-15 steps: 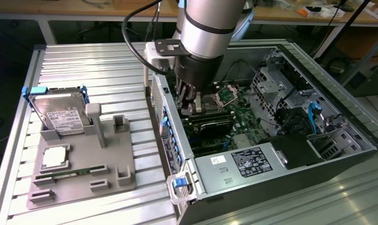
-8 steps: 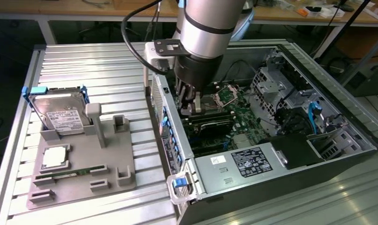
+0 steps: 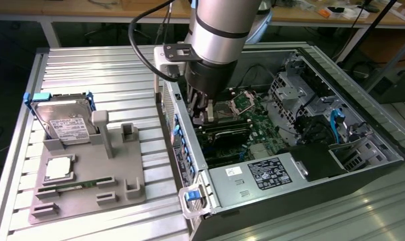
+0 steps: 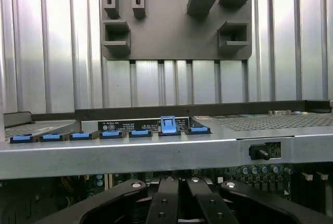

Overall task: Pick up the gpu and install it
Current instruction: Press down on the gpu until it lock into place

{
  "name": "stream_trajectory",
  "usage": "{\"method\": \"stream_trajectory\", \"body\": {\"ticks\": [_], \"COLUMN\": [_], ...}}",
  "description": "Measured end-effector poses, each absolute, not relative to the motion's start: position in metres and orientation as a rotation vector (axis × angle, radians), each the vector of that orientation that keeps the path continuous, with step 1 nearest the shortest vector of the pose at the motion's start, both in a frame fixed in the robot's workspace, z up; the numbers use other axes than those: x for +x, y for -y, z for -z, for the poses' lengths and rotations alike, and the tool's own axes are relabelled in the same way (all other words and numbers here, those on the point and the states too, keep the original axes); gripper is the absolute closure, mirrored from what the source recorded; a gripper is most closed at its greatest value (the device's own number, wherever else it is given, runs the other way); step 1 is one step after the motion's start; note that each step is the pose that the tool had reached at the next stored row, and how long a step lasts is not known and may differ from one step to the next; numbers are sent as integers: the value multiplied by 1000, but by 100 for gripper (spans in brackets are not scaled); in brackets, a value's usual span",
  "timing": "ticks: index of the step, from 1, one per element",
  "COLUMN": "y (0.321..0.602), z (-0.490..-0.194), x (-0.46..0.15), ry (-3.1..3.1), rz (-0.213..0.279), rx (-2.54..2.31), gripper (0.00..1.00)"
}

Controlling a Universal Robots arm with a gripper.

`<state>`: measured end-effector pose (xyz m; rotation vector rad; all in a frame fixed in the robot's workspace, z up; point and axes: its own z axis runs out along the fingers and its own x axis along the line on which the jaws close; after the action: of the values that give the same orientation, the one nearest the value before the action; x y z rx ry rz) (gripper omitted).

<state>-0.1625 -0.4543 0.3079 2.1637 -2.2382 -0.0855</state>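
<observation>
The gpu (image 3: 224, 134) shows as a long black card standing on edge across the green motherboard inside the open computer case (image 3: 270, 173). My gripper (image 3: 204, 114) reaches down into the case and sits right at the card's end nearest the slot wall. In the wrist view the black fingers (image 4: 165, 203) lie together, shut, with nothing showing between them, just inside the case's metal wall (image 4: 156, 151). I cannot tell whether they touch the card.
Blue slot clips (image 4: 168, 124) line the case wall. On the exterior view's left a grey fixture (image 3: 88, 193) holds a silver hard drive in a blue frame (image 3: 62, 120) and a slim green memory stick (image 3: 75, 186). Everything stands on a ribbed metal table (image 3: 102, 75).
</observation>
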Motion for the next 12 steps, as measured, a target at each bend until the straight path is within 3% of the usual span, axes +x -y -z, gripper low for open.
{"method": "stream_trajectory", "body": {"ticks": [12], "y": [454], "z": [-318], "x": [-153], "ry": [2240], "rz": [93], "rx": [2166], "gripper": [89]}}
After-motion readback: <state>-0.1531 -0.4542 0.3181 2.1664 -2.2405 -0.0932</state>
